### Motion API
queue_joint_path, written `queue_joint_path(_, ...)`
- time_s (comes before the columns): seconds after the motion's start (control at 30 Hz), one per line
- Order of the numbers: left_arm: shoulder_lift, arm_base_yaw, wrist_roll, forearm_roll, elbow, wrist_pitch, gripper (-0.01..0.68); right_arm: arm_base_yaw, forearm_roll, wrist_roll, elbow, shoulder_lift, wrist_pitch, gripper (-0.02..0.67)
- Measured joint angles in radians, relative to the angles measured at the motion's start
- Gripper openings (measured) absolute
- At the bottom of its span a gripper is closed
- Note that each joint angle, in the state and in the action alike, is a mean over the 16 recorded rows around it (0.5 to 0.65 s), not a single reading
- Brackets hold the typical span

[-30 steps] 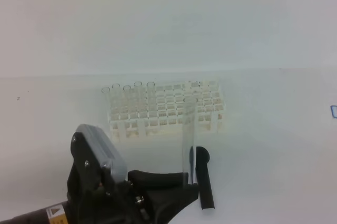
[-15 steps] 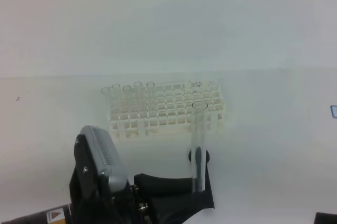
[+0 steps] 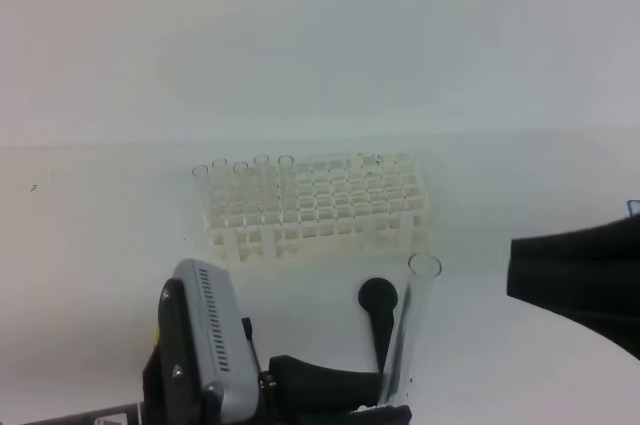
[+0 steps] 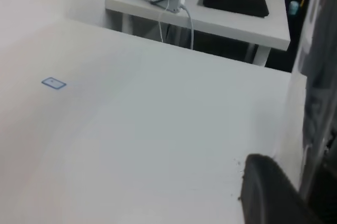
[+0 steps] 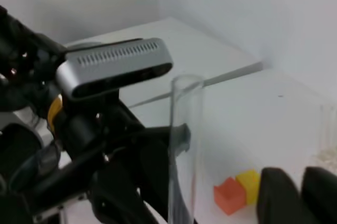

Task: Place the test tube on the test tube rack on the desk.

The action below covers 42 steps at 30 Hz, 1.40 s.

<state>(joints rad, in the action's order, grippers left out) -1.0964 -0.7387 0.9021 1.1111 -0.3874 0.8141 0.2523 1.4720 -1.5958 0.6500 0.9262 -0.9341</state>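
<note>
While the left end effector (image 3: 385,390) grips it near its lower end, the test tube (image 3: 410,330) stands close to upright at the bottom centre of the high view, long axis running bottom to top with a slight lean to the right, open round rim uppermost. It is up off the white tabletop (image 3: 100,225), in front of the test tube rack (image 3: 315,207) and apart from it, nearer the rack's right end. Several other clear tubes (image 3: 245,185) stand in the rack's left holes. A black round-headed tool (image 3: 378,310) lies on the tabletop just left of the held tube, partly behind it. The right arm shows as a dark shape at the right edge of the high view; its end effector's tips cannot be made out there. The right wrist view alone gives a close look at the tube (image 5: 184,145): upright, rim at top, clamped low by the left end effector's black fingers (image 5: 176,134) under its grey camera housing (image 5: 113,66), with orange and yellow blocks (image 5: 239,188) on the tabletop beyond. Two dark fingers (image 5: 281,197) of the right end effector stand at the lower right of that view with a narrow gap, nothing between them. The left wrist view shows the tube only as a blurred strip (image 4: 318,76) along its right edge, plus a second table with cables (image 4: 174,0) behind.
</note>
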Motion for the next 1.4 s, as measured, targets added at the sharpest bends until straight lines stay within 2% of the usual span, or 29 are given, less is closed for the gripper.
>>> queue_joint_path(0.27,0.0,0.0,-0.07,-0.126,0.0,-0.014,0.0,0.013,0.019,-0.009,0.137,0.162,-0.074,0.265)
queue_joint_path(0.43,0.0,0.0,-0.094,-0.204,0.0,-0.019,0.0,0.047,0.02,-0.021,0.192,0.219,-0.087,0.323)
queue_joint_path(0.93,-0.025,0.0,-0.108,-0.186,0.0,-0.016,0.014,0.216,0.09,-0.097,0.231,0.356,0.021,0.338)
queue_joint_path(1.4,-0.086,0.0,-0.107,-0.177,0.0,0.031,0.014,0.24,0.174,-0.12,0.244,0.397,0.043,0.322)
